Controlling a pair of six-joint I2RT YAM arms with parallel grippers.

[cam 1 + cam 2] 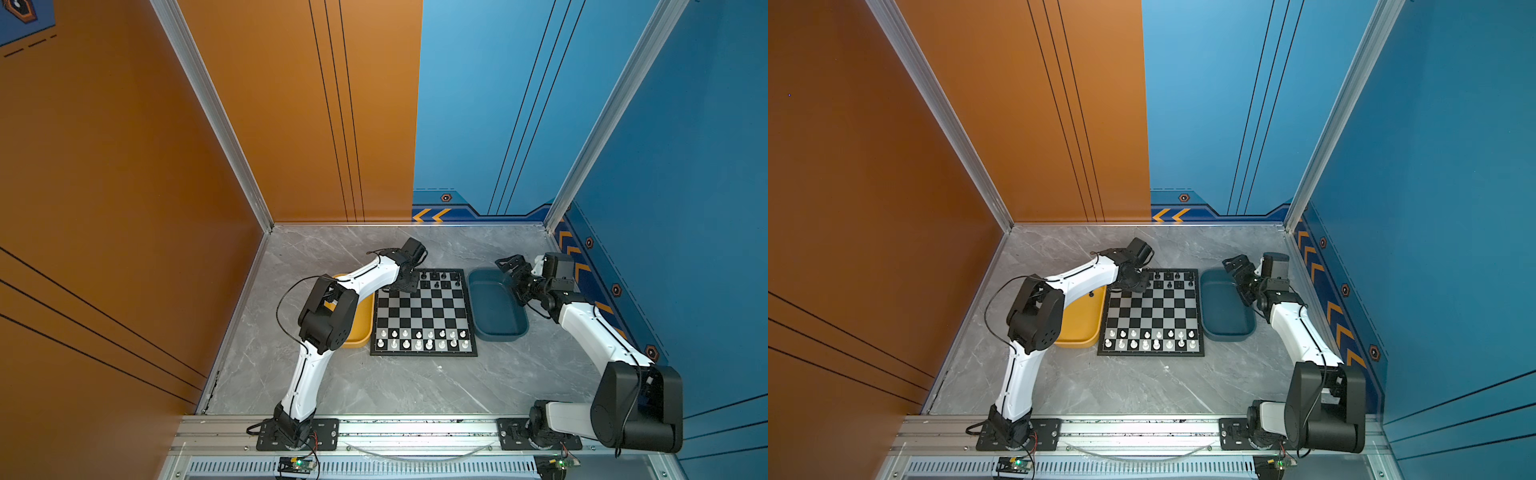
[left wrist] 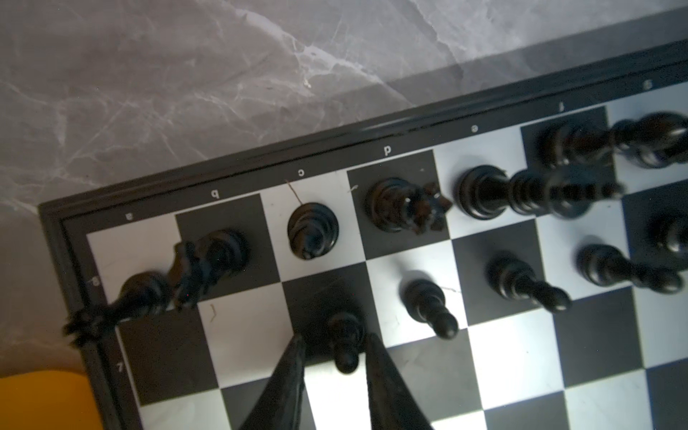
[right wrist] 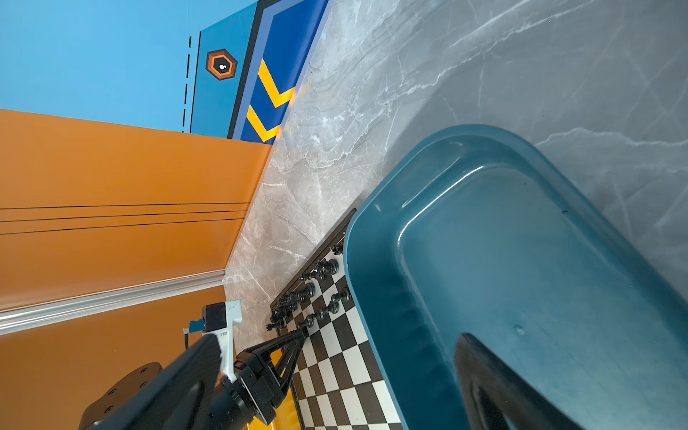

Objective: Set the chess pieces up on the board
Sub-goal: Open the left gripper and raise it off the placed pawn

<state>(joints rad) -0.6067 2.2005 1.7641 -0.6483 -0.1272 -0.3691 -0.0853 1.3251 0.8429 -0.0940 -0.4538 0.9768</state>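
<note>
Straddling a black pawn (image 2: 346,344) without gripping, left gripper (image 2: 334,337) slightly parted — right gripper (image 1: 506,263) unclear.

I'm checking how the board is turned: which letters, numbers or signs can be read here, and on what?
"a" "b" "c" "d" "e" "f": the board's frame, along its far edge.
"8" "7": same frame, adjoining edge.
Letter after "f": too blurred.
Nothing else legible.

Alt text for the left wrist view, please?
The left gripper straddles a black pawn on a dark square of the chessboard, fingers apart and clear of it. Other black pieces line the edge row; more pawns share its row.
</note>
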